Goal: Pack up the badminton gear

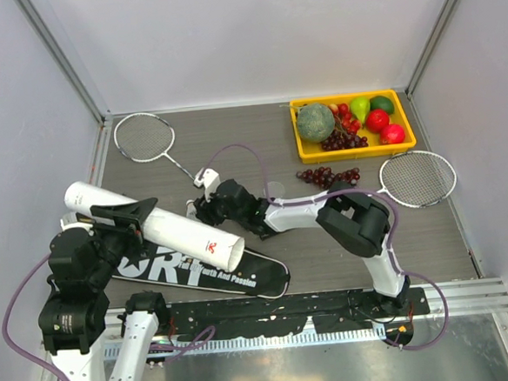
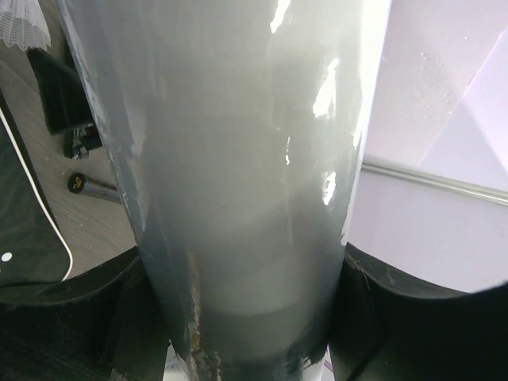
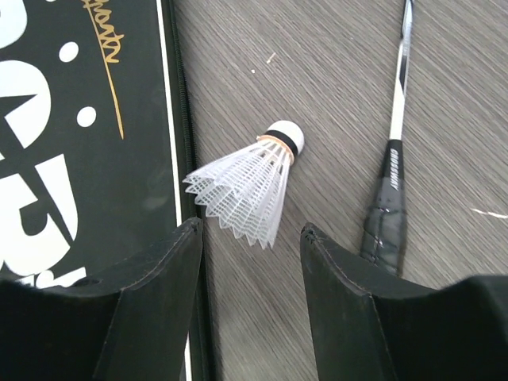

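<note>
My left gripper (image 1: 127, 218) is shut on the long white tube (image 1: 156, 225), which lies slanted over the black "SPORT" bag (image 1: 217, 278). In the left wrist view the tube (image 2: 238, 175) fills the gap between my fingers (image 2: 79, 317). My right gripper (image 1: 200, 210) is open and hovers just to the right of a white shuttlecock (image 3: 248, 184) lying on the table between the bag's edge (image 3: 79, 143) and a racket handle (image 3: 385, 218). That racket (image 1: 144, 135) lies at the back left. The second racket (image 1: 417, 177) lies at the right. A shuttlecock skirt (image 2: 20, 24) shows in the left wrist view.
A yellow tray of fruit (image 1: 305, 148) stands at the back right, with a dark red grape bunch (image 1: 327, 177) on the table in front of it. White walls close the table on three sides. The right arm (image 1: 356, 218) stretches across the middle.
</note>
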### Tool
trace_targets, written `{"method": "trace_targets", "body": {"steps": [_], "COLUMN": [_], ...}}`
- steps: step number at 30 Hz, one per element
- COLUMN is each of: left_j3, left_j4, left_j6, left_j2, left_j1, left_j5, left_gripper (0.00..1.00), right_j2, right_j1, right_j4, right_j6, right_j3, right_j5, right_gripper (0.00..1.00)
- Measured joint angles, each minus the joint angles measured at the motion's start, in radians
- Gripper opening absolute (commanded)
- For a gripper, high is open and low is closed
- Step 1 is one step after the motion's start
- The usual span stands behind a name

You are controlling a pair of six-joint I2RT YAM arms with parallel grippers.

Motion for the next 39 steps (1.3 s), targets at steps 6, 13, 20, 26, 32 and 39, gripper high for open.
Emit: {"method": "trace_targets", "body": {"steps": [6, 13, 20, 26, 32, 39], "left_j3": [0.0, -0.001, -0.011, -0.018, -0.029, -0.06], "left_j4": [0.001, 0.001, 0.003, 0.006, 0.008, 0.01], "left_j6": [-0.002, -0.003, -0.003, -0.003, -0.003, -0.003], "left_j2": [0.005, 0.016, 0.021, 0.024, 0.024, 0.024], "left_j1": [0.0, 0.0, 0.0, 0.0, 0.0, 0.0], "left_j5": [0.016, 0.031, 0.031, 0.031, 0.03, 0.029], "left_gripper": [0.01, 0.0, 0.0, 0.0, 0.0, 0.0], "right_j2": [0.085, 0.13, 0.143, 0.172, 0.209, 0.151], "right_j1": [0.047, 0.068, 0.066, 0.066, 0.066, 0.06], "right_j4": [-0.06, -0.084, -0.078, -0.069, -0.048, 0.058], "right_j6": [-0.06, -0.085, -0.087, -0.079, -0.059, -0.026], "right_j3": [0.099, 0.119, 0.131, 0.18, 0.206, 0.079], "right_j5": [0.074, 0.183, 0.232, 0.237, 0.238, 0.23], "right_gripper": [0.52, 0.42, 0.4, 0.36, 0.05, 0.05]}}
